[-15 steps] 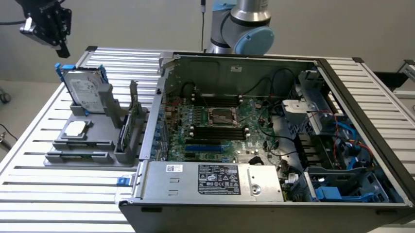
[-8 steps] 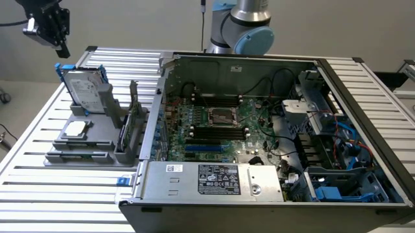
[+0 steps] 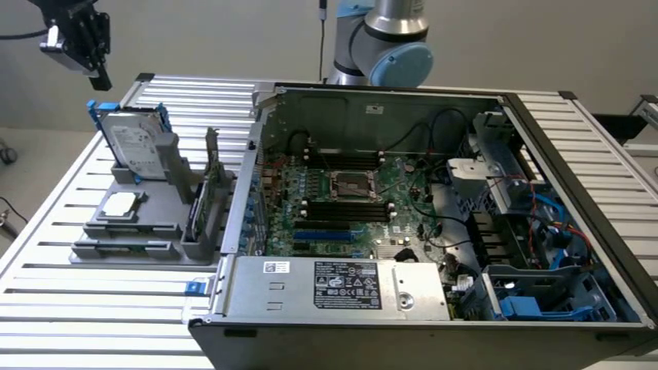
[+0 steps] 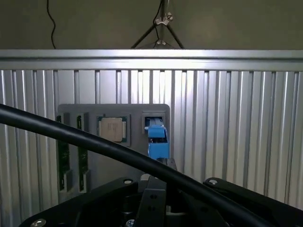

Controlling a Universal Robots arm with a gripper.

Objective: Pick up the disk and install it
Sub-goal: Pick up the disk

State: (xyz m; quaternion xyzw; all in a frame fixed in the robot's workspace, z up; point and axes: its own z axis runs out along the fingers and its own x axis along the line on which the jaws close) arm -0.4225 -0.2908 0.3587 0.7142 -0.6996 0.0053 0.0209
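disk (image 3: 139, 142): stands on edge in a slot at the far end of the gray tray (image 3: 154, 248), blue carrier uppermost, likely so it can be taken from above.
gripper (image 3: 100, 77): hangs over the tray's far corner, clear of the disk, carrying nothing; closed.
on the tray: chip (image 3: 120, 204) flat before the disk.
beside the tray: open computer case (image 3: 588, 177).
in the way: nothing seen between gripper and disk.

My gripper (image 3: 98, 73) gets clipped at the exterior view's upper left; on wrist view a black cable (image 4: 94, 144) hides part of the disk (image 4: 157, 138).
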